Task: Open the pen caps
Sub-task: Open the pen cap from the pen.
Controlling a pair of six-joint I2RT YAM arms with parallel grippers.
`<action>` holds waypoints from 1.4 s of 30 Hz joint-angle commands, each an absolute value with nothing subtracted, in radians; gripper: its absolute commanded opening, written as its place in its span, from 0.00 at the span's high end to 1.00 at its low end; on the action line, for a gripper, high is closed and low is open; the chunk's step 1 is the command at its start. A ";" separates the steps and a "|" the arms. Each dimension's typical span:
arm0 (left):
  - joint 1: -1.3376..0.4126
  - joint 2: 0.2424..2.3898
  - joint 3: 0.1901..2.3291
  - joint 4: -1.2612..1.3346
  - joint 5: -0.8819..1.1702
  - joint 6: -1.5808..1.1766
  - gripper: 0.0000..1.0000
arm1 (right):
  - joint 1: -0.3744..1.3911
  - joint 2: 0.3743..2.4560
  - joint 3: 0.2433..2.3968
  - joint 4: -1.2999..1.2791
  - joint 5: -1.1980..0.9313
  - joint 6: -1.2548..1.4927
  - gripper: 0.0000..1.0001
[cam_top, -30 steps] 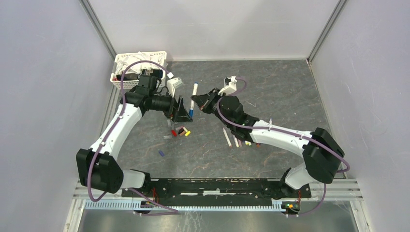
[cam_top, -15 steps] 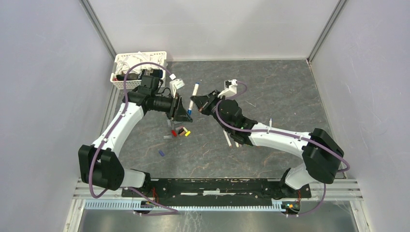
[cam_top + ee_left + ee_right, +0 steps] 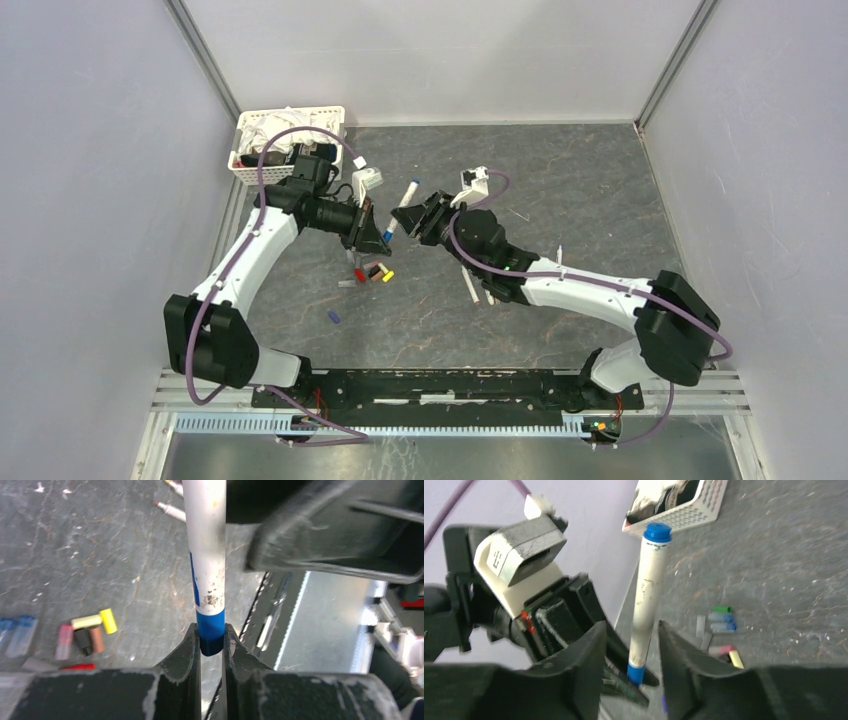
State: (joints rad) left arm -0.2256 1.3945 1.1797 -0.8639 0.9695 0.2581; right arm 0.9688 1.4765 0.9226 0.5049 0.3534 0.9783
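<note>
Currently the left claw is pinching the blue cap of a white pen. Its two fingers are pressing close against the cap's sides with nothing but the cap between them. The pen is hanging in the air between the two arms, above the table, and is slanting up and away from the left claw towards the back of the table.

The right claw is standing partly open around the barrel, a little way along from the cap. Its fingers are lying on either side of the barrel. A gap is showing on one side, and I cannot tell whether the other finger is touching. The pen's far end, also blue, is pointing to the back and a little to the right.

Below the left claw, loose caps are lying on the table in a tight cluster. Yellow, black, brown, pink and red ones are among them, with pale blue ones just beside. One more small blue cap is lying apart, nearer the arm bases. Several bare pens are lying side by side under the right arm.
</note>
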 commanded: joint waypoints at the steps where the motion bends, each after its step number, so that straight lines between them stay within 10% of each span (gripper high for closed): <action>1: -0.225 1.371 1.223 -1.008 0.823 0.625 0.98 | 0.890 1.375 0.924 0.410 0.113 0.903 0.48; 15: -0.327 1.147 1.135 -1.279 0.381 1.426 0.98 | 0.652 1.488 1.128 0.093 -0.832 0.673 0.29; 33: -0.469 1.126 1.132 -1.236 0.248 1.467 0.98 | 0.885 1.716 1.203 0.188 -0.930 0.728 0.30; 37: -0.472 1.122 1.134 -1.227 0.258 1.457 0.98 | 0.910 1.751 1.199 0.244 -0.934 0.770 0.37; 42: -0.474 1.122 1.142 -1.227 0.292 1.420 0.90 | 0.913 1.752 1.180 0.279 -0.927 0.783 0.78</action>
State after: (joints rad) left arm -0.4679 1.1313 1.1191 -1.2545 0.2615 1.4117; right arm 0.9012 1.7622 1.1767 0.1726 -0.8997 0.7593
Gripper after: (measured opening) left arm 0.171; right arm 0.355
